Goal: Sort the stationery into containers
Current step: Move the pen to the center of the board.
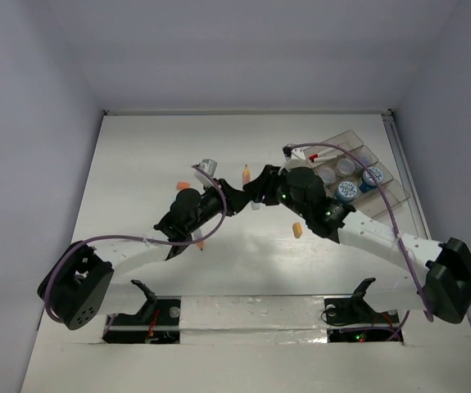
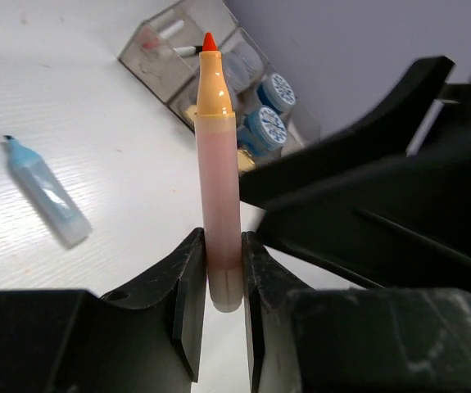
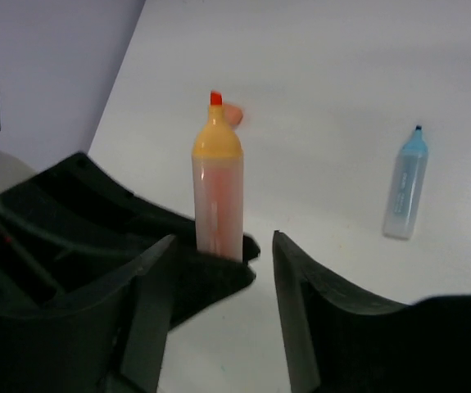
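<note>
Top external view: the divided tray (image 1: 351, 137) is seen at far right, jars (image 1: 346, 190) inside. Over mid-table, the orange marker (image 2: 219, 164) is pinched at its tail by the left gripper (image 2: 223, 241); the right gripper (image 3: 223, 241) is held parted beside it. The marker is judged light, stiff and slick, so a mid-barrel hold is advised.

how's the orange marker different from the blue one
The orange marker is clamped in the left gripper; the blue marker lies loose on the table. The orange one has an orange collar and red tip, the blue one a light-blue collar and dark tip. Both are uncapped with translucent barrels.
</note>
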You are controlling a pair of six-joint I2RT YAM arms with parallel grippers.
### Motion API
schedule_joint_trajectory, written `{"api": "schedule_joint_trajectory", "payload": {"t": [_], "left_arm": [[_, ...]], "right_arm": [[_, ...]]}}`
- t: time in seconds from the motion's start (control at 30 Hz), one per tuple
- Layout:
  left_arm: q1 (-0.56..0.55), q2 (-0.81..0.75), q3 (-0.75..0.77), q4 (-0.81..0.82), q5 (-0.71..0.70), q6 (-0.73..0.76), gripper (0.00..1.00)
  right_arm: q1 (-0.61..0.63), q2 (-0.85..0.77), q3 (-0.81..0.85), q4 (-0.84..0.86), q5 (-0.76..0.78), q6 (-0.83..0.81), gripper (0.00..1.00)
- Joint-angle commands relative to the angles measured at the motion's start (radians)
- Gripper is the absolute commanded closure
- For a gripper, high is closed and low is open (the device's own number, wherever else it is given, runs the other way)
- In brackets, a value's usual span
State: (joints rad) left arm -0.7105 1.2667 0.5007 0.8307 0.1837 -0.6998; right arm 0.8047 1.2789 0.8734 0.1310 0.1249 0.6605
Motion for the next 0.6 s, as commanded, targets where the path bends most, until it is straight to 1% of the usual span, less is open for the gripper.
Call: {"api": "schedule_joint_trajectory", "payload": {"t": [0.0, 0.03, 0.07, 0.1, 0.2, 0.27, 0.37, 0.4, 0.43, 0.47, 0.5, 0.57], "left_arm": [[0.019, -0.072, -0.034, 0.021, -0.046, 0.063, 1.00], [0.019, -0.082, -0.040, 0.016, -0.038, 0.072, 1.00], [0.019, -0.096, -0.047, 0.004, -0.035, 0.085, 1.00], [0.019, -0.121, -0.057, -0.004, -0.033, 0.094, 1.00], [0.019, -0.164, -0.076, -0.025, -0.013, 0.131, 1.00], [0.019, -0.184, -0.079, -0.036, 0.025, 0.151, 1.00], [0.019, -0.228, -0.088, -0.036, 0.082, 0.166, 1.00], [0.019, -0.248, -0.094, -0.033, 0.094, 0.168, 1.00], [0.019, -0.259, -0.096, -0.033, 0.111, 0.169, 1.00], [0.019, -0.266, -0.100, -0.030, 0.118, 0.174, 1.00], [0.010, -0.280, -0.106, -0.028, 0.123, 0.177, 1.00], [0.009, -0.300, -0.122, -0.021, 0.129, 0.187, 1.00]], "right_arm": [[0.019, -0.091, -0.002, -0.117, -0.021, -0.035, 0.43], [0.019, -0.108, -0.001, -0.142, -0.016, -0.042, 0.39], [0.019, -0.125, 0.001, -0.207, -0.015, -0.053, 0.36], [0.019, -0.166, 0.001, -0.234, -0.014, -0.059, 0.31], [0.010, -0.252, -0.005, -0.341, 0.013, -0.059, 0.30], [0.010, -0.286, -0.023, -0.417, 0.048, -0.041, 0.31], [-0.013, -0.285, -0.063, -0.531, 0.082, 0.022, 0.43], [-0.022, -0.276, -0.079, -0.551, 0.081, 0.042, 0.54], [-0.022, -0.254, -0.094, -0.568, 0.075, 0.066, 0.61], [-0.022, -0.245, -0.131, -0.582, 0.071, 0.114, 0.66], [-0.032, -0.236, -0.149, -0.587, 0.073, 0.135, 0.73], [-0.044, -0.214, -0.194, -0.594, 0.075, 0.194, 0.82]]}}
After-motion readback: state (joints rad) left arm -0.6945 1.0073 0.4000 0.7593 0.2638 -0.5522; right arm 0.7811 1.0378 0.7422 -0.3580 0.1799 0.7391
